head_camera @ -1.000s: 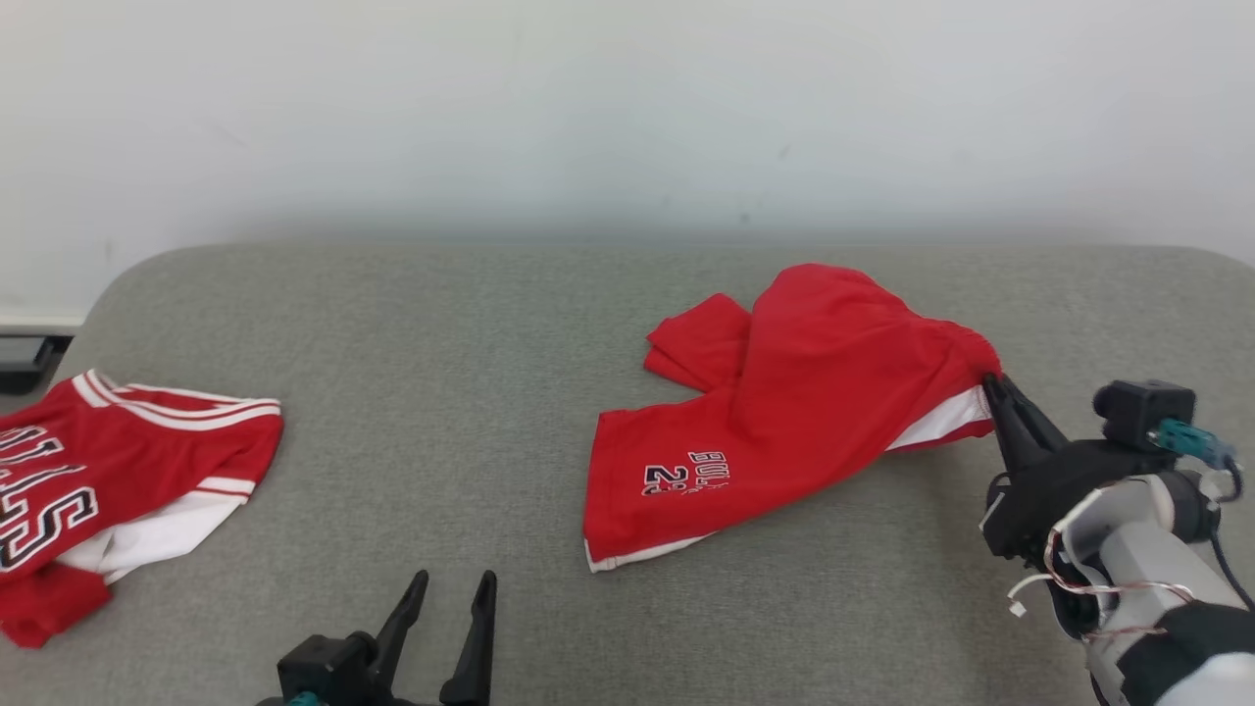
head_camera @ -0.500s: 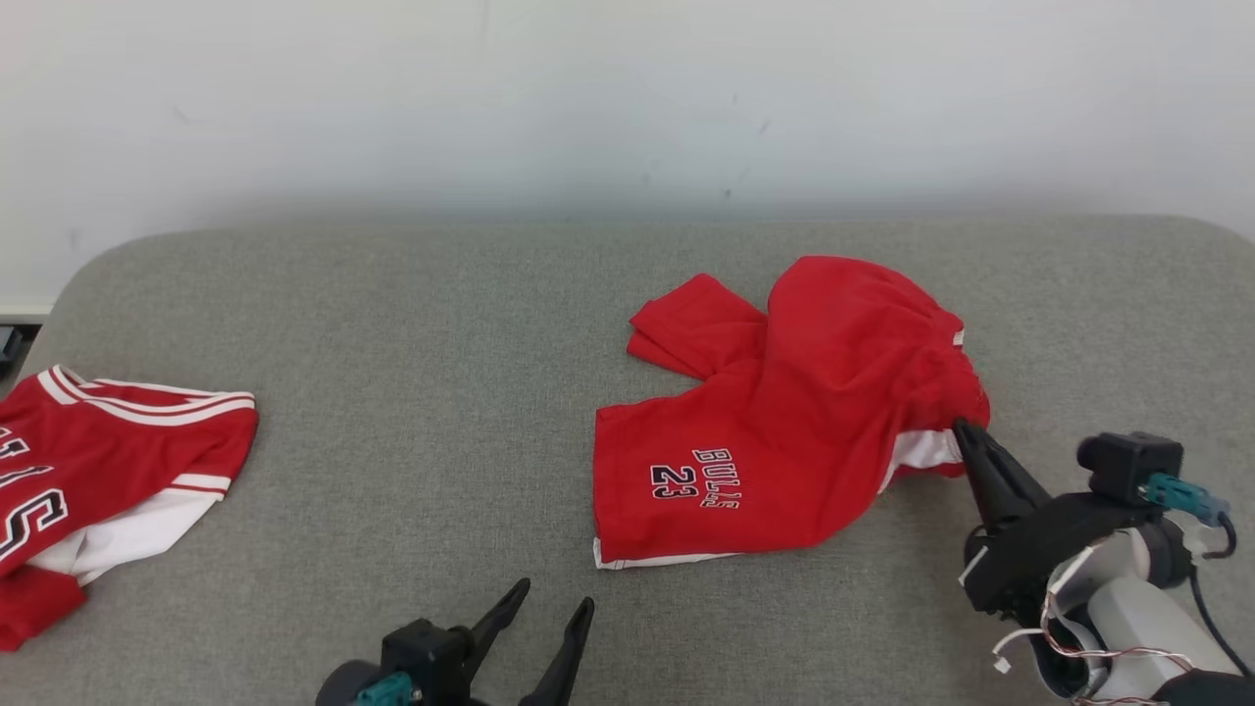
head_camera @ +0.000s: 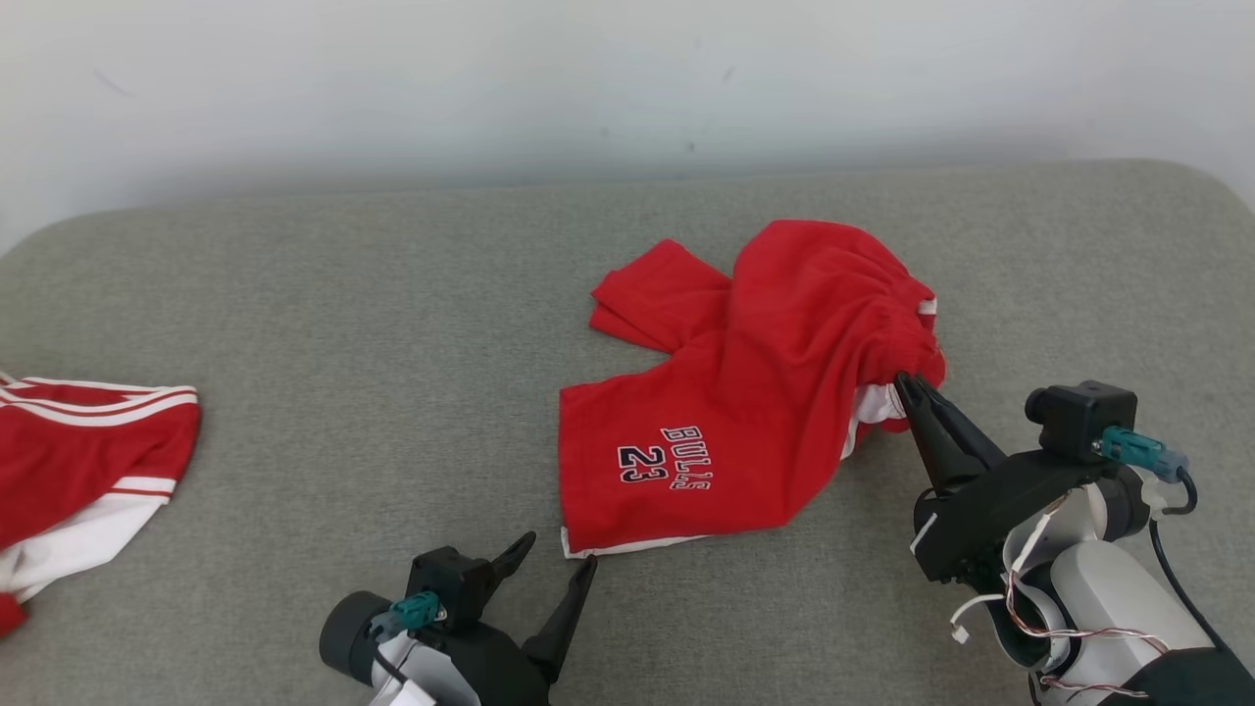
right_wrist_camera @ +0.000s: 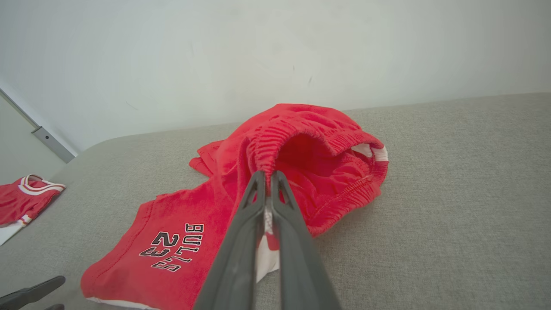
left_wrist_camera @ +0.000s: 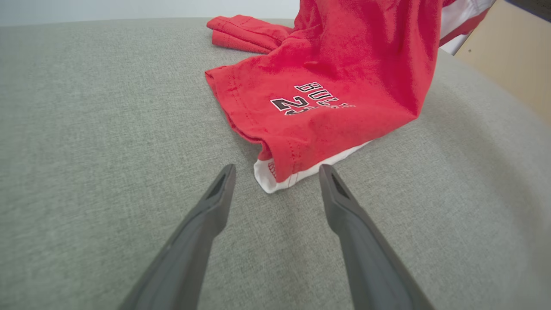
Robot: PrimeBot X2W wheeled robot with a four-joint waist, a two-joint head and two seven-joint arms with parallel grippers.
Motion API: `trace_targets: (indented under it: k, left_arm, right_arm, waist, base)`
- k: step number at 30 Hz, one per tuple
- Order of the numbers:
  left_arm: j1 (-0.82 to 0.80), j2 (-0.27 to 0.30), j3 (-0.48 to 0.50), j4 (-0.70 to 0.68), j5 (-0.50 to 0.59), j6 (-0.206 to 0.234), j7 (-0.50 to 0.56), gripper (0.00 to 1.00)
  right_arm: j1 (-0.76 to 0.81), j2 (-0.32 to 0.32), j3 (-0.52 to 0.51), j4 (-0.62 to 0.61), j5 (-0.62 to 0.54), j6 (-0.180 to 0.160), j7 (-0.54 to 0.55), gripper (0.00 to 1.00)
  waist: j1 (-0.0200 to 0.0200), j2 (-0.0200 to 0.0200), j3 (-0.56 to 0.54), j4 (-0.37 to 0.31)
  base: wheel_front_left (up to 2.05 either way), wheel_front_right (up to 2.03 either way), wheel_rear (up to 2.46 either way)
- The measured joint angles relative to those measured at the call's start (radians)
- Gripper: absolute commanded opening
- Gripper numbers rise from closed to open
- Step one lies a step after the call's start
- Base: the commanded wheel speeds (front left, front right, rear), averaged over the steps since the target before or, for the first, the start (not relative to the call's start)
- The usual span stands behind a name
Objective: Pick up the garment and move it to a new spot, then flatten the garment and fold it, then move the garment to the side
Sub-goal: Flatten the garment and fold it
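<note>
The garment [head_camera: 755,392] is a pair of red shorts with white trim and a "BULLS 23" print, lying crumpled on the grey cushion. My right gripper [head_camera: 907,382] is shut on the elastic waistband at the shorts' right edge, lifting it slightly; the right wrist view shows the fingers [right_wrist_camera: 275,189] pinching the gathered band of the garment [right_wrist_camera: 301,163]. My left gripper [head_camera: 557,554] is open, its tips just short of the lower hem corner. Seen from the left wrist, that white-edged corner of the garment [left_wrist_camera: 301,112] lies just ahead of the left gripper [left_wrist_camera: 277,172], between its two tips.
A second red and white jersey [head_camera: 78,471] lies at the left edge of the grey cushion [head_camera: 343,343]. A pale wall runs behind the cushion. The cushion's rounded right edge and a tan floor [left_wrist_camera: 512,56] show in the left wrist view.
The head camera has tilted and shifted. My right gripper has drawn the waistband nearer and to the left, bunching the shorts. My left gripper has advanced right, up to the hem corner.
</note>
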Motion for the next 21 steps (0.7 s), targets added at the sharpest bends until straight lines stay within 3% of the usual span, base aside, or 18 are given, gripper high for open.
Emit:
trace_targets:
  k: [9,10,11,12,13,17,21]
  left_arm:
    - [-0.074,-0.008,-0.044,0.096,-0.014,-0.001,0.000,1.00]
    - [-0.082,-0.009,-0.060,0.100,-0.017,-0.001,0.000,0.69]
    - [-0.088,-0.010,-0.070,0.105,-0.021,-0.001,0.000,0.69]
    - [-0.088,-0.010,-0.070,0.105,-0.021,-0.001,0.000,0.45]
    - [-0.094,-0.012,-0.081,0.114,-0.022,-0.001,-0.001,0.00]
    - [-0.118,-0.013,-0.086,0.150,-0.042,-0.001,-0.014,0.00]
    - [-0.117,-0.012,-0.059,0.153,-0.088,-0.001,-0.037,0.00]
  right_arm:
    - [0.001,-0.009,-0.007,-0.097,-0.004,-0.049,0.052,0.00]
    - [0.002,-0.011,-0.011,-0.103,-0.004,-0.053,0.053,0.00]
    - [0.002,-0.016,-0.014,-0.110,-0.004,-0.058,0.060,0.00]
    - [0.002,-0.016,-0.014,-0.110,-0.004,-0.058,0.060,0.00]
    - [0.002,-0.019,-0.016,-0.118,-0.004,-0.064,0.063,0.00]
    - [0.017,-0.025,-0.030,-0.146,-0.003,-0.086,0.079,0.00]
    - [0.024,-0.028,-0.043,-0.156,0.005,-0.088,0.091,0.00]
  waist:
    - [0.0000,0.0000,0.045,-0.044]
    - [0.0000,0.0000,0.049,-0.047]
    - [0.0001,0.0001,0.053,-0.049]
    - [0.0001,0.0001,0.053,-0.049]
    - [0.0001,0.0001,0.057,-0.050]
    - [0.0000,0.0000,0.060,-0.043]
    - [0.0001,0.0000,0.053,-0.028]
  base:
    - [0.00,0.00,0.00]
    - [0.00,0.00,0.00]
    - [0.00,0.00,0.00]
    - [0.00,0.00,0.00]
    - [0.00,0.00,0.00]
    - [0.00,0.00,0.00]
    - [0.00,0.00,0.00]
